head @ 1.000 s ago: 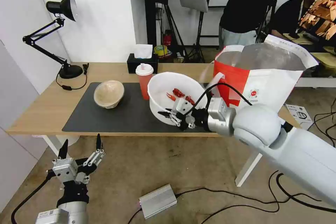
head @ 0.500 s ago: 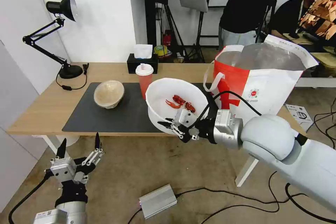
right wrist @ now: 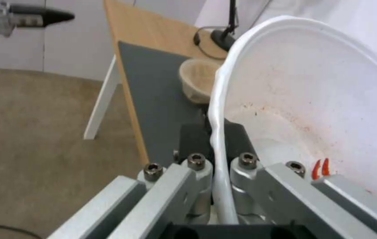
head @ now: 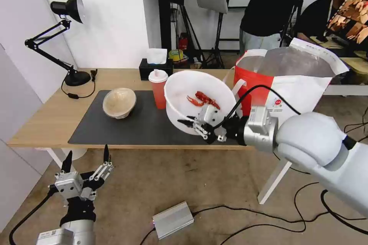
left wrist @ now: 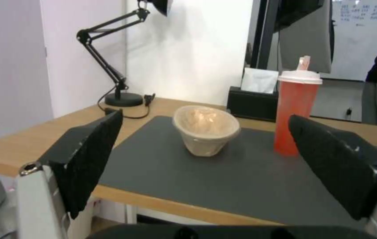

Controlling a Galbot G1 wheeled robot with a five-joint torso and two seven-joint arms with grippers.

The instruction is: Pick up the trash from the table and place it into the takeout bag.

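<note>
Right gripper (head: 191, 123) pinches rim of white bowl (head: 191, 88), tilted above table's (head: 46, 122) front edge. Left gripper (head: 87, 160) spread, below table's front-left corner.

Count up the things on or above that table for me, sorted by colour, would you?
White: 1, the white bowl pinched at its rim by the right gripper
Red: 2, the drink cup and the crayfish in the white bowl
Beige: 1, the paper-pulp bowl
Red-and-white: 1, the takeout bag
Black: 2, the tissue box and desk lamp
Total: 7
</note>
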